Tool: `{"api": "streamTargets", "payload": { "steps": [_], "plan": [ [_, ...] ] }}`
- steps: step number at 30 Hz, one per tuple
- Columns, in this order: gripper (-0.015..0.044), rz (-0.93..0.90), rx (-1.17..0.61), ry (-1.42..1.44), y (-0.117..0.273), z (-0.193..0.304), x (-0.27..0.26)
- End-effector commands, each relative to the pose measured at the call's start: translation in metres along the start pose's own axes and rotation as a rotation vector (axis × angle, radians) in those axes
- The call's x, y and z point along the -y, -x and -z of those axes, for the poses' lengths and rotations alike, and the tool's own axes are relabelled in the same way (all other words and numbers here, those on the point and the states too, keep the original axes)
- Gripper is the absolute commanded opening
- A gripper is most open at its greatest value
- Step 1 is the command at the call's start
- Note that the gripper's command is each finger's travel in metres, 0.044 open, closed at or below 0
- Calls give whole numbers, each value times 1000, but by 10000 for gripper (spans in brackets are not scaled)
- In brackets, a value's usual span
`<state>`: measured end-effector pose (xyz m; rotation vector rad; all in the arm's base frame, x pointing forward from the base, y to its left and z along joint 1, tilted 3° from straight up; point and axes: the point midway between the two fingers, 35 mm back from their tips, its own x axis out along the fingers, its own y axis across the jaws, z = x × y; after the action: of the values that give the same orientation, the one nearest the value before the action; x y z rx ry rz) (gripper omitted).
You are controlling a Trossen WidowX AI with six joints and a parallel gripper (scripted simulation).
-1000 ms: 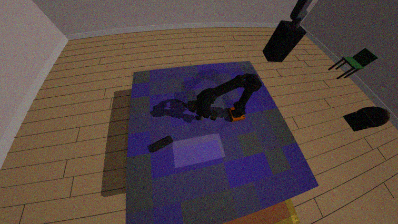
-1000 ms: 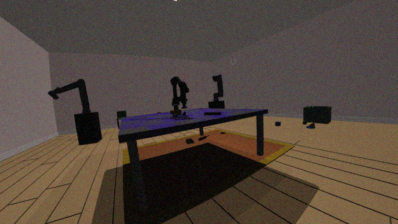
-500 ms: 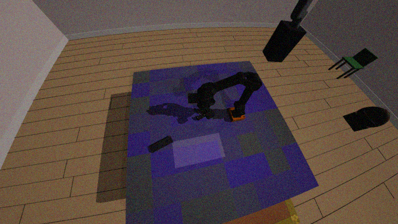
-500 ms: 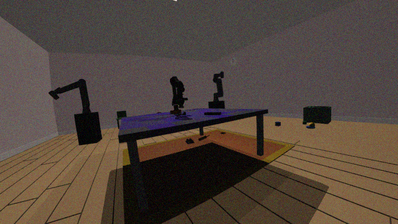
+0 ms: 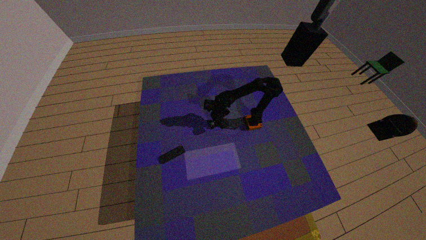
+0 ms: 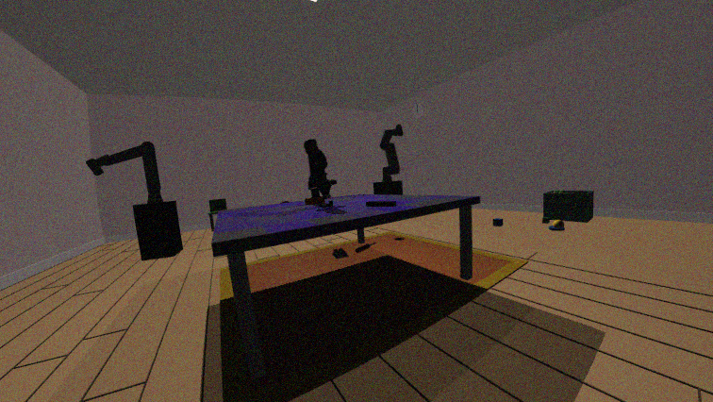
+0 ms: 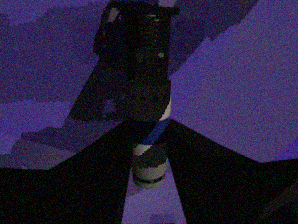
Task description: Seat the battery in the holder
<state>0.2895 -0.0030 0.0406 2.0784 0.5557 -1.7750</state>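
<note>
The battery point(image 7: 150, 173), whitish with a blue band and mostly in shadow, is held lengthwise between the fingers in the wrist view. My gripper point(image 7: 148, 126) point(image 5: 214, 121) is shut on it, low over the table. The dark holder point(image 7: 131, 57) is just beyond the fingertips, its spring coils point(image 7: 153, 37) showing near its far end. The battery's far end is in line with the holder and looks over or at its near part; shadow hides whether it touches or sits inside. The lip cannot be made out.
A dark oblong block point(image 5: 172, 154) point(image 6: 381, 203) lies on the patchwork table point(image 5: 220, 205) point(image 6: 269, 228). A pale rectangle point(image 5: 213, 160) is beside the block. The arm's orange base point(image 5: 253, 128) stands near the gripper. The arm's shadow falls over the holder area.
</note>
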Motion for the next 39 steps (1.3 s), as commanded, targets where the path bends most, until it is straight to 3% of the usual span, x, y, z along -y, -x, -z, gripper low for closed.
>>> {"api": "streamTargets", "payload": {
  "steps": [1, 39],
  "plan": [
    [68, 4, -43, 10, -7, -3, 2],
    [68, 10, -316, 19, -27, -16, 1]
  ]
}}
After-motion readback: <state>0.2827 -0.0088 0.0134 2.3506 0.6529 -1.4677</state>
